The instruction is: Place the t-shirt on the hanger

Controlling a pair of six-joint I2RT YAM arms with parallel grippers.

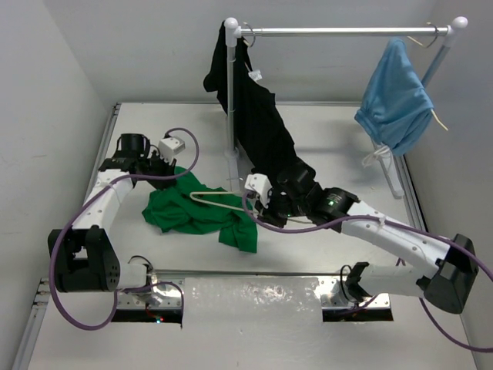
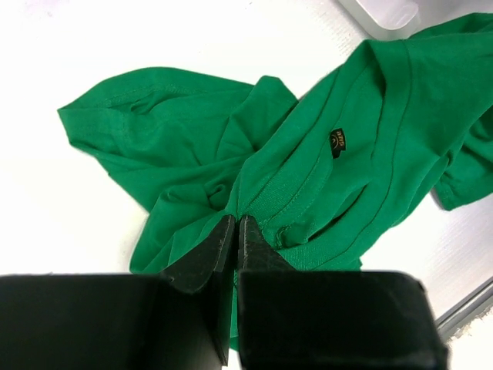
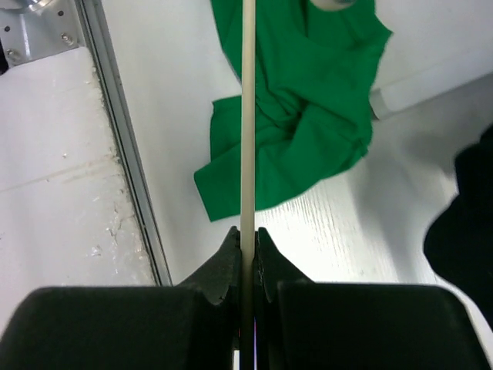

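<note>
Pinching shirt [image 2: 192, 116] collar in left pincer [image 2: 235, 225], clamping hanger [image 3: 247, 116] in right pincer [image 3: 246, 235]; next, probably feeding hanger into neck.

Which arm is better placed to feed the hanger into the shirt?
Right, likely: the right gripper is shut on the hanger, aimed at the t-shirt; the left gripper only pinches its cloth.

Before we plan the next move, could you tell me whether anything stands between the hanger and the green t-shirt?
Nothing visible does. The hanger, clamped in the right fingers, points over the t-shirt, which the left fingers pinch near the collar. The black garment hangs off to one side.
</note>
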